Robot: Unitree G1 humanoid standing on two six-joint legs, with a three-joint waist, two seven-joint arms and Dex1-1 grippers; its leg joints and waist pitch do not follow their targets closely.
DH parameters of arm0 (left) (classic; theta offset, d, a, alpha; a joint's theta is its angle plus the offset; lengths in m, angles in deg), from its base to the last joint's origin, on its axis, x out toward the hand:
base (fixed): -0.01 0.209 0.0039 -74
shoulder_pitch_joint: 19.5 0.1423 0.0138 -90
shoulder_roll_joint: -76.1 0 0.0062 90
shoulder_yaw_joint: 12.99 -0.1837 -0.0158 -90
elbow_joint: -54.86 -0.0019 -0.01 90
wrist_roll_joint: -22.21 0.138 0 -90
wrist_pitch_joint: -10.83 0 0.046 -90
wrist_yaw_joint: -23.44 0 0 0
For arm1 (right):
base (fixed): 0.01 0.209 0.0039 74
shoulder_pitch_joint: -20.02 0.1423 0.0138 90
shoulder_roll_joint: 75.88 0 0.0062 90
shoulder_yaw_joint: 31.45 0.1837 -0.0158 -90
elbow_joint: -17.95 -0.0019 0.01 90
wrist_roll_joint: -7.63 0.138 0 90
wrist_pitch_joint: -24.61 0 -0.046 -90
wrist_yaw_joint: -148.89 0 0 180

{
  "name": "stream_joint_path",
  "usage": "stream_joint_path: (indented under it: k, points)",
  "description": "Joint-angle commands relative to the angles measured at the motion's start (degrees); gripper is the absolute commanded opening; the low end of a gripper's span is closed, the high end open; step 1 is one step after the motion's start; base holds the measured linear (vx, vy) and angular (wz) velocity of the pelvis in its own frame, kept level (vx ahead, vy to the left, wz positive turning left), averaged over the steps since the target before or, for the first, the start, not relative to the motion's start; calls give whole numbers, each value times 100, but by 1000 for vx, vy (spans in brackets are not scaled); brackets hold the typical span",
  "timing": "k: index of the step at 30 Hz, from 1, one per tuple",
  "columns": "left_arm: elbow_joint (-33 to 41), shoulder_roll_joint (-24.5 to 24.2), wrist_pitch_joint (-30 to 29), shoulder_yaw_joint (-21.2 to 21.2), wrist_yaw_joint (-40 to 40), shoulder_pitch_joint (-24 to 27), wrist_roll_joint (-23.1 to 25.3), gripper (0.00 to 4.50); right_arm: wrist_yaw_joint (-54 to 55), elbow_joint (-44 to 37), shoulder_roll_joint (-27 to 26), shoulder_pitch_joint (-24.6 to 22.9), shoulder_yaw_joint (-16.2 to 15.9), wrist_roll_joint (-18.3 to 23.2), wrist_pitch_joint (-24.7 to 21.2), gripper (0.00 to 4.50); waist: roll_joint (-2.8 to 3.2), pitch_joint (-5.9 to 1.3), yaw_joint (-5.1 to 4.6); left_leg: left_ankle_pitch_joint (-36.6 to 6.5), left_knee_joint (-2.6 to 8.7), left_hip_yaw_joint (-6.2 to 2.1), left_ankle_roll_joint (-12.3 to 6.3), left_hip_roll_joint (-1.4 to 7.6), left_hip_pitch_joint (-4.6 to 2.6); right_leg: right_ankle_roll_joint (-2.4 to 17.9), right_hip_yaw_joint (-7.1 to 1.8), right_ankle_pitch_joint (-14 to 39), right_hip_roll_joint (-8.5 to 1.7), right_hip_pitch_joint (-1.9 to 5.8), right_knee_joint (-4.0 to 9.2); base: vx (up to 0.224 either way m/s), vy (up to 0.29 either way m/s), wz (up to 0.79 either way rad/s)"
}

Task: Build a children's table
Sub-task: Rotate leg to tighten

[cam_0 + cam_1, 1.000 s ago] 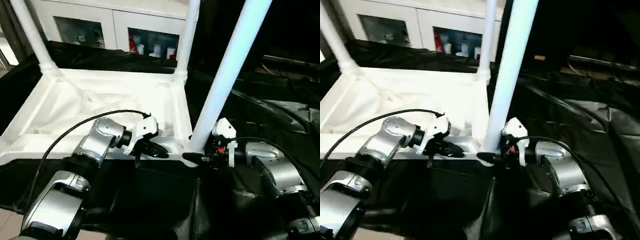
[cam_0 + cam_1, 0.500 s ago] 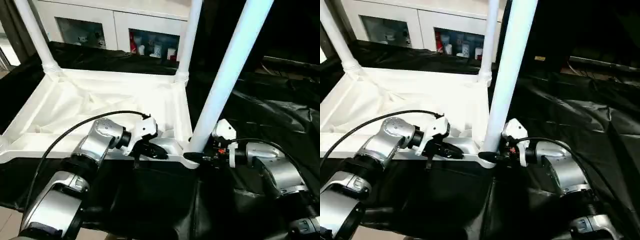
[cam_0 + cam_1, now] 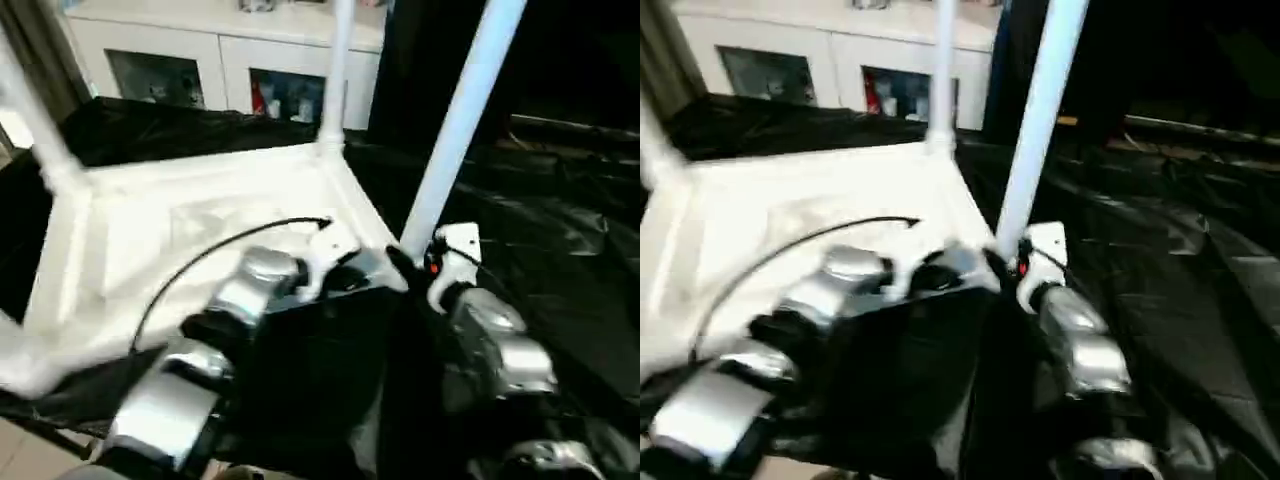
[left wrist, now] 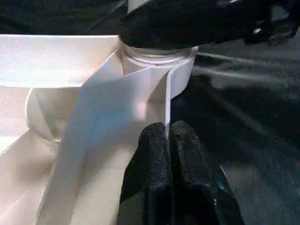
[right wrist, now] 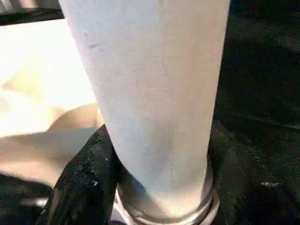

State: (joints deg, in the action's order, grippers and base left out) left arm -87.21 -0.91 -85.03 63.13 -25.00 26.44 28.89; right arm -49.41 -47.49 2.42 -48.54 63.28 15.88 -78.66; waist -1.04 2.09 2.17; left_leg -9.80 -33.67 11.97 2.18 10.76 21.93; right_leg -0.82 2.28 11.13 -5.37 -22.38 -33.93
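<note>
Your left gripper [image 4: 168, 140] has its jaws pressed together, the two black fingertips [image 4: 152, 145] meeting on the thin upright rim of the children's table [image 3: 180, 230] at its near right corner, so it looks pinched on that edge. Your right gripper [image 5: 140, 154] has its jaws spread around the near right leg [image 3: 455, 120], one black finger [image 5: 82, 180] lying against the tube's side just above the collar; the other finger is on the tube's other side, but you cannot tell how firmly it grips. You see the tabletop lying upside down on a black cloth [image 3: 560, 250], its ribbed white underside facing up, spread over the left and middle of the scene. The near right leg stands in the corner socket [image 4: 157, 65], rising up and leaning a little to the right, with its collared end seated at the socket's mouth. Another leg [image 3: 335, 70] stands upright in the far right corner, and a third leg [image 3: 30, 120] rises from the far left corner, tilted toward the left. Your silver forearms reach in from the near side, the left one [image 3: 250, 290] over the tabletop's near edge with a black cable [image 3: 200, 265] arching over it, the right one [image 3: 490, 340] over the cloth beside the corner. A white cabinet [image 3: 200, 60] with glass doors stands at the far side behind the table.
</note>
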Motion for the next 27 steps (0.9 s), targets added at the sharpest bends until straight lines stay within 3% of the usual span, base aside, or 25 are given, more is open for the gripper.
stream_joint_path:
  k: [1, 2, 5, 12, 14, 20, 23, 27]
  points:
    - [51, 413, 131, -4, 65, -114, -124, 0, -126, 292, -355, -51, -452, -87, -244, 242, 6, -234, -39, -2582, 506, -222, 237, 243, -210, 825, -164, 2552, -309, 9, 594, 0, 0, 0]
    - [21, 426, 154, -10, 60, -127, -118, 0, -120, 269, -362, -41, -483, -121, -219, 242, -1, -236, -53, -2587, 513, -222, 223, 239, -190, 811, -161, 2530, -305, 26, 590, 0, 0, 0]
    - [-19, 322, 227, -12, -51, -135, -105, 0, -312, 212, -315, -18, -501, -74, -173, 309, 2, -231, -58, -2654, 520, -226, 204, 241, -195, 784, -161, 2607, -314, 21, 606, 0, 0, 0]
    - [18, -178, 357, -37, -671, -142, -130, 0, -1508, -88, 331, 26, -698, 99, -206, 318, -12, -244, -38, -2332, 515, -199, 40, 251, -148, 892, -181, 2214, -324, 72, 571, 0, 0, 0]
    - [29, -366, 433, -47, -1003, -137, -139, 0, -2105, -266, 651, -17, -746, 214, -254, 318, -34, -278, -28, -2064, 503, -200, -36, 251, -108, 931, -174, 1977, -326, 137, 531, 0, 0, 0]
    - [258, -880, 643, -169, -2268, 15, -302, 0, -3529, -616, 1437, -180, -983, 397, -244, 318, -32, -323, 6, -1227, 416, -141, -387, 267, -67, 1448, -168, 596, -319, 185, 352, 19, -5, 0]
    - [314, -1072, 587, -188, -2711, 45, -376, 0, -4009, -709, 1664, -230, -1080, 489, -230, 318, -25, -335, 47, -870, 382, -113, -536, 276, -90, 1665, -152, -17, -293, 202, 274, 17, -4, -1]
    - [244, -1235, 615, -156, -2987, 18, -387, 0, -4271, -729, 1794, -249, -1150, 504, -210, 318, -5, -328, 125, -895, 373, -80, -553, 299, -130, 1783, -139, -57, -277, 187, 251, 0, 0, 0]
